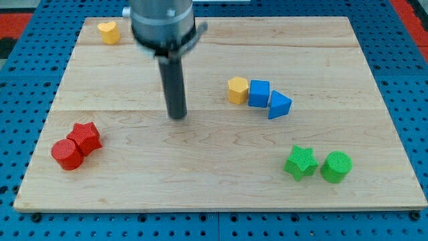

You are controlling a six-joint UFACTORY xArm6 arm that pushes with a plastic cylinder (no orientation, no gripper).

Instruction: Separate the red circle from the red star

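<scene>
Red circle (67, 154) and star (85, 137) — plain, perhaps ribbed — pale wooden board (200, 181).

A pale wooden board (221, 181), built of lengthwise planks with visible grain, fills most of the view. It rests on a blue pegboard (408, 80) with regular rows of holes. Red patches (17, 17) show at both top corners. Lighting is even, shadows soft.
</scene>
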